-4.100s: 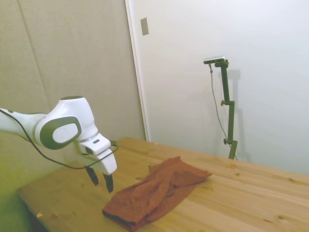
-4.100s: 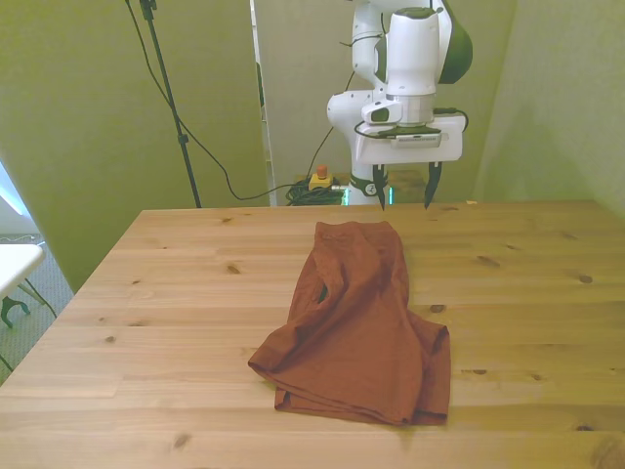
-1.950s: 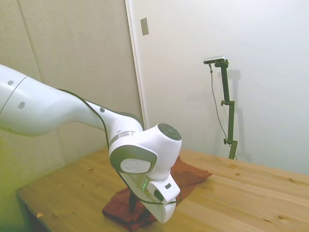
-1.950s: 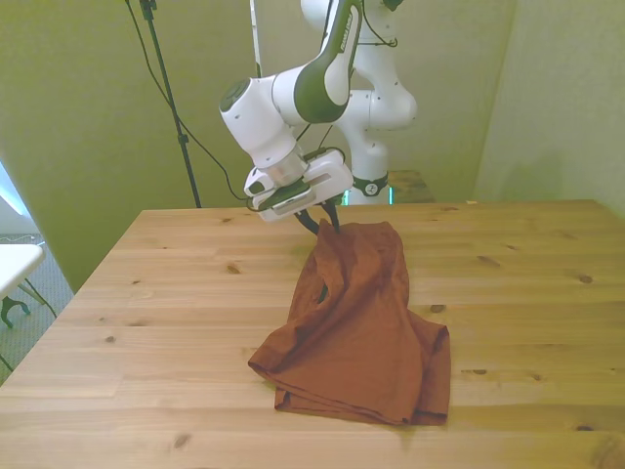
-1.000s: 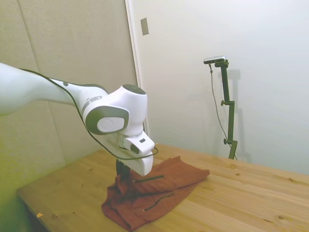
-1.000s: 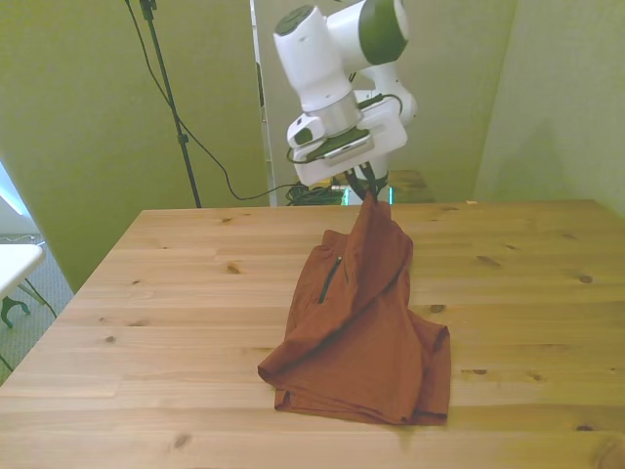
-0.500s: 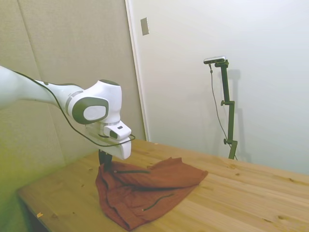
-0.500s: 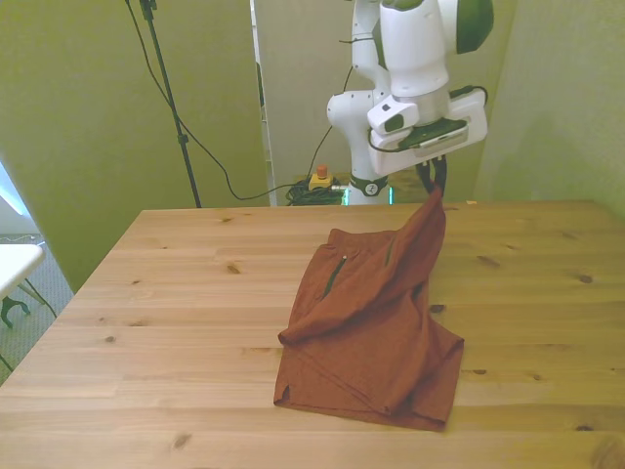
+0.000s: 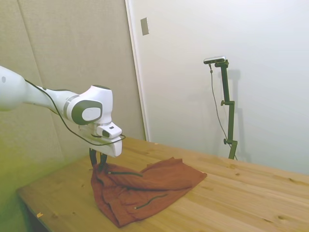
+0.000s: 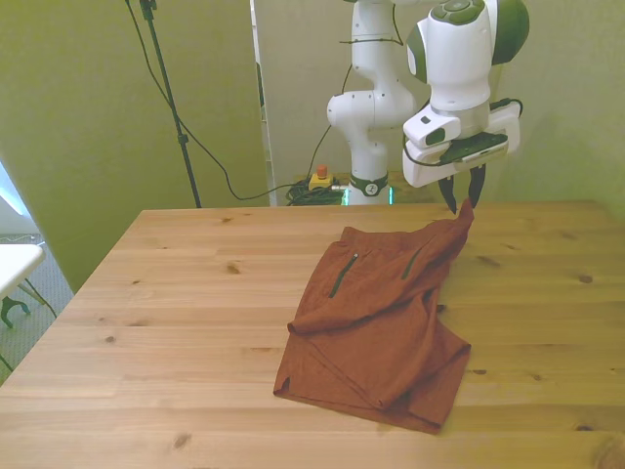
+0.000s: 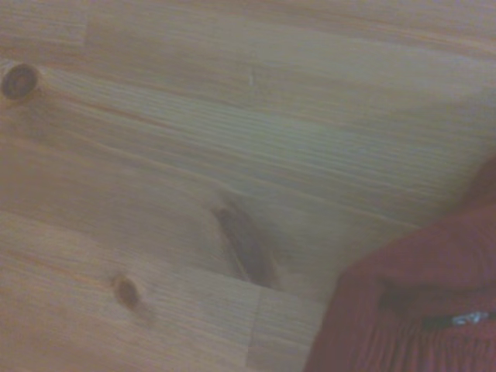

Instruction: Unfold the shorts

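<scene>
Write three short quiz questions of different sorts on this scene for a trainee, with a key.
1. True or false: the shorts lie fully flat on the table.
2. Multiple choice: the lifted corner of the shorts points toward A) the front view's left, B) the front view's right, C) the near edge.
3. Fill in: the gripper is just above a corner of the ____.

Key:
1. False. One corner is raised at the gripper; the rest lies on the table.
2. B.
3. Shorts. The fingers stand slightly apart at that corner in the side view.
</scene>
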`<state>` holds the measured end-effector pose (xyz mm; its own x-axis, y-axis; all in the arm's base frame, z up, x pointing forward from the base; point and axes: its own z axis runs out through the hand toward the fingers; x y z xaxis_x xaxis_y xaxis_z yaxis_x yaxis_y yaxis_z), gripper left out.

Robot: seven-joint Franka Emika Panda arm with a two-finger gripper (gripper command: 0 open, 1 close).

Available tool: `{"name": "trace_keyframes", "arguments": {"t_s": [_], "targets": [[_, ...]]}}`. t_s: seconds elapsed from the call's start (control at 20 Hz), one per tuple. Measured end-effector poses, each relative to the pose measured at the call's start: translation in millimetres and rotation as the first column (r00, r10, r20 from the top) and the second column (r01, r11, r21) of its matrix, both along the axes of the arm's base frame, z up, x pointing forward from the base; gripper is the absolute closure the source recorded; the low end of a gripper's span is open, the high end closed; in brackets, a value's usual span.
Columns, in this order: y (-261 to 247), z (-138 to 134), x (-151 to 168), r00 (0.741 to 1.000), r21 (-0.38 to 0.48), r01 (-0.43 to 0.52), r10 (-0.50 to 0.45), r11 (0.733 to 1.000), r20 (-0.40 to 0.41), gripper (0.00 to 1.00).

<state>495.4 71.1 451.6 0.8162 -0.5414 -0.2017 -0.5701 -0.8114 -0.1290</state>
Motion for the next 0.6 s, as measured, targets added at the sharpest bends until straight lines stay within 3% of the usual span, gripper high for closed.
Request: {"name": "trace_keyframes", "arguments": {"t_s": [0.15,0.35,0.45,0.6], "targets": [[10.0,11.3,7.7,0.999,0.0,0.032,-0.032,0.999,0.038,0.0],[-3.0,18.6,33.6,0.97,-0.036,0.205,-0.197,0.978,0.144,0.0],[-34.5,13.6,50.7,0.943,-0.058,0.298,-0.284,0.953,0.175,0.0],[-102.8,5.4,76.4,0.884,-0.084,0.442,-0.418,0.893,0.209,0.0]]}}
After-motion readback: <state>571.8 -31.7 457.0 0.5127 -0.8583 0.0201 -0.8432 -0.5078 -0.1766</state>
